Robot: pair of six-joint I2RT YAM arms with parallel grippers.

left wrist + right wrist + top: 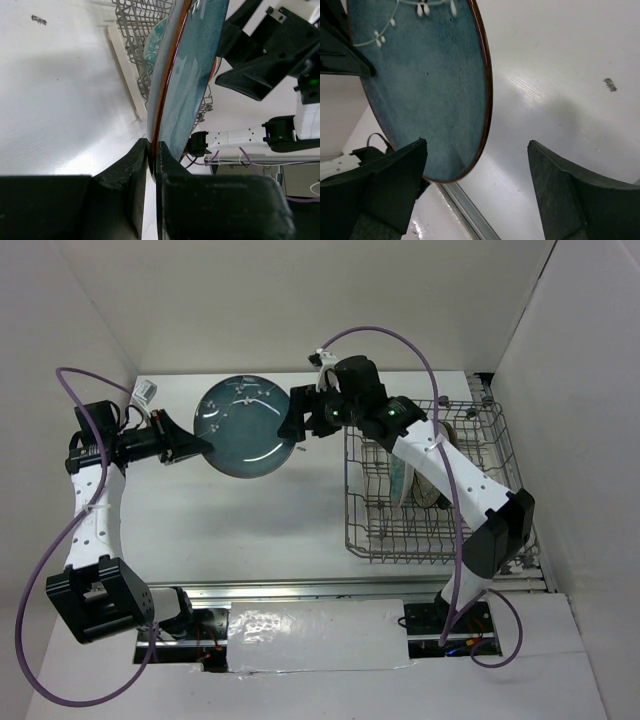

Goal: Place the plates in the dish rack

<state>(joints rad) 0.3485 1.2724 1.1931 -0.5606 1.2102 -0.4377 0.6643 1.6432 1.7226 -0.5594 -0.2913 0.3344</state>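
a white table (250, 530) with a smooth, slightly shiny top. the grey wire dish rack (400, 556) stands on its right side, resting on a pale tray (121, 62) whose edge shows under the wires. a small dark speck (38, 20) marks the bare top, well apart from the rack. a metal rail (300, 588) runs along the near edge.

My plate (240, 430) is glossy glazed ceramic, my rack (400, 532) bare grey metal wire, my fingers (580, 200) matt black plastic.
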